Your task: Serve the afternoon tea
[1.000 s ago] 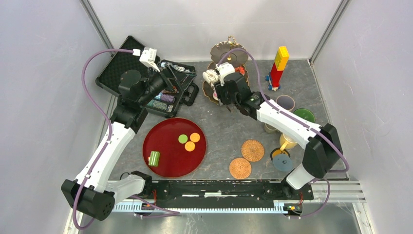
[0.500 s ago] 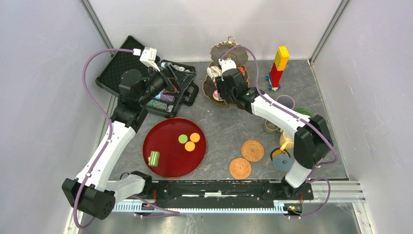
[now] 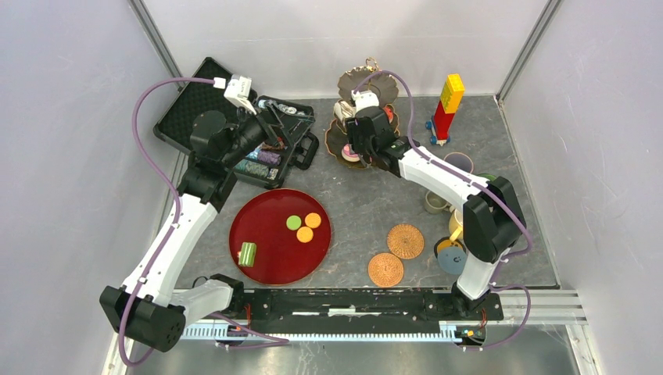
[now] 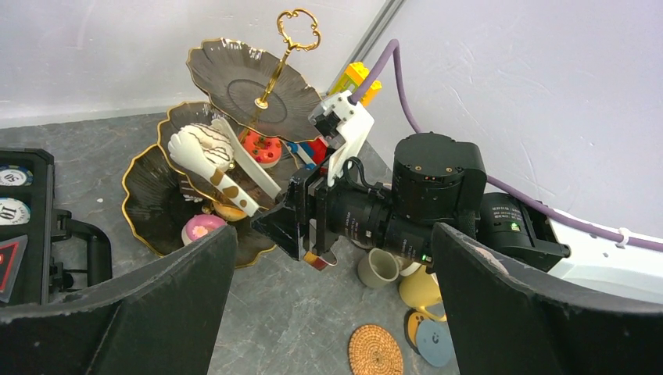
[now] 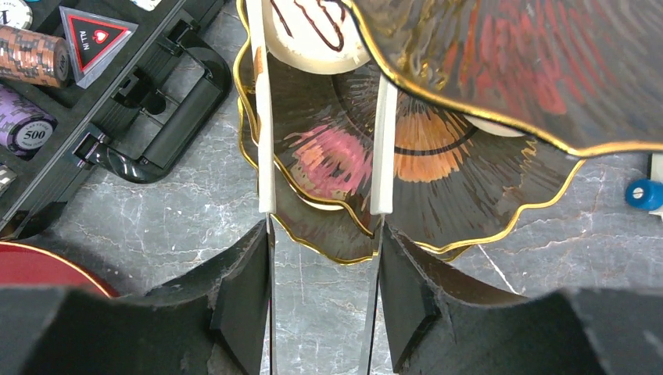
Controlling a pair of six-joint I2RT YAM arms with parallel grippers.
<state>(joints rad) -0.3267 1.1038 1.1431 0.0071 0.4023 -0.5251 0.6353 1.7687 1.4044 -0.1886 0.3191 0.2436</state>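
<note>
The tongs (image 5: pixel 261 117) are clamped in the R gripper (image 5: pixel 324 269), squeezed from both sides. A white donut (image 4: pixel 199 148) is pinched in the tongs' tips, by the middle plate of the stand (image 4: pixel 148 195); whether it touches the plate can't be told. The stand is set at the far edge of the table (image 3: pixel 360 211), near the middle. A pink cake (image 4: pixel 202 228) is seen on its bottom plate. The L gripper (image 3: pixel 274 133) is held wide apart w/ nothing in it, over the black case (image 3: pixel 188 109) in the far left corner.

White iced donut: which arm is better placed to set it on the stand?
Right: the right gripper clamps tongs holding the donut at the stand; the left gripper hangs open, apart.
</note>
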